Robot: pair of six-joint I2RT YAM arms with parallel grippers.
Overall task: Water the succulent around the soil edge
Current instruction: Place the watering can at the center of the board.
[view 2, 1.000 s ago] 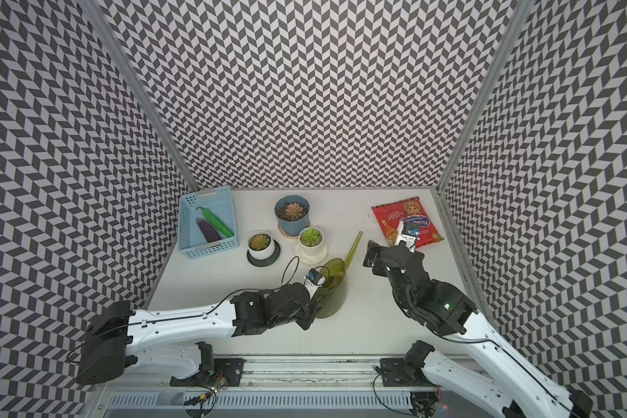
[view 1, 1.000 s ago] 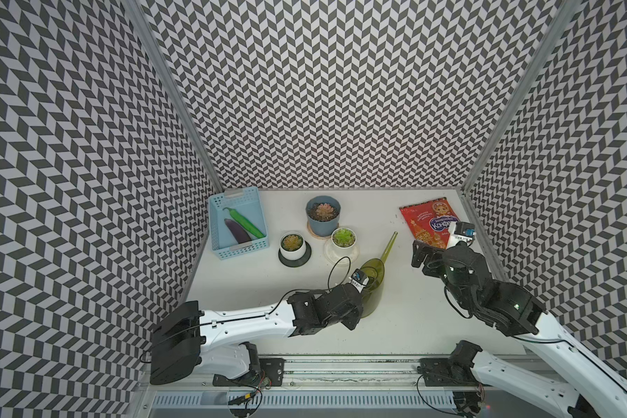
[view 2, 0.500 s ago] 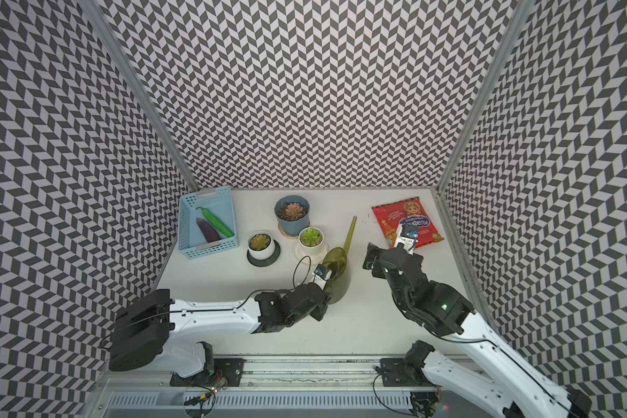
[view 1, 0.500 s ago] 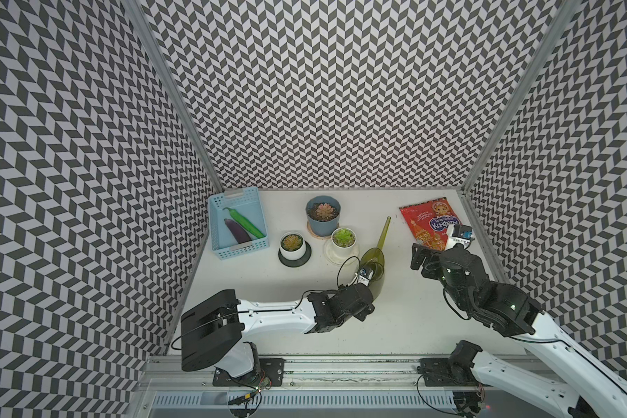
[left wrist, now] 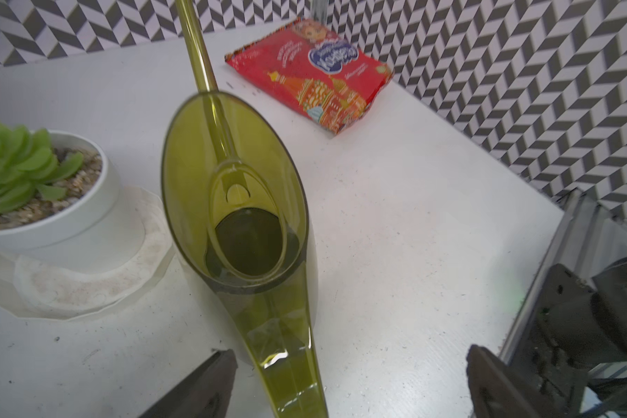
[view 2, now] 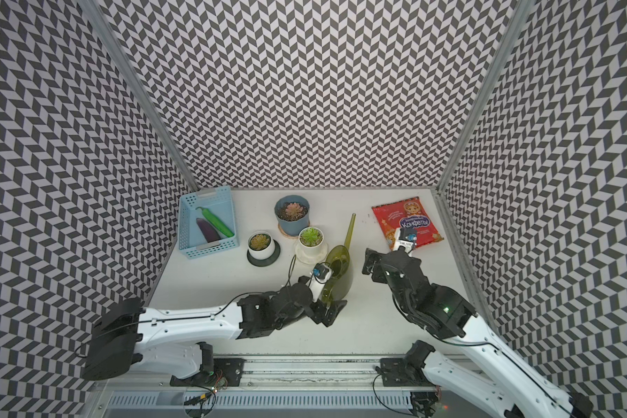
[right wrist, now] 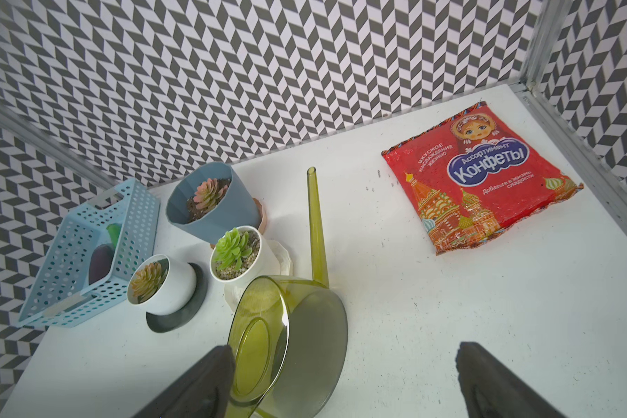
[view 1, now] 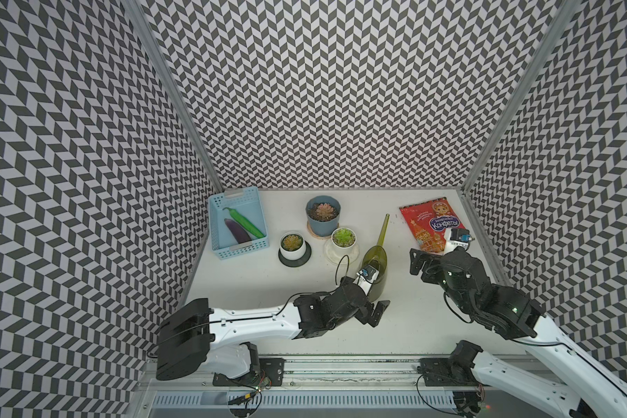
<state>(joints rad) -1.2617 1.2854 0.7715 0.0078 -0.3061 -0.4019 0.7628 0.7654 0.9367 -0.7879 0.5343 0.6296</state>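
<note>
An olive-green see-through watering can (view 1: 375, 260) (view 2: 339, 269) stands upright on the white table, its long spout pointing toward the back wall. My left gripper (view 1: 373, 312) (left wrist: 348, 383) is open just in front of it; the can's handle (left wrist: 290, 376) runs between the spread jaws, untouched. Beside the can sits a green succulent (view 1: 344, 237) (right wrist: 232, 249) in a white pot on a white saucer. A pink succulent in a blue pot (view 1: 323, 213) and an orange one in a white pot (view 1: 292, 243) stand close by. My right gripper (view 1: 420, 266) (right wrist: 344, 380) is open to the right of the can.
A light blue basket (view 1: 219, 231) with an eggplant and a green vegetable stands at the back left. A red candy bag (view 1: 431, 226) lies at the back right. Patterned walls close the table on three sides.
The left gripper carried the can a little toward the back, set it upright, then opened and let go of the handle. The right arm hardly moved.
</note>
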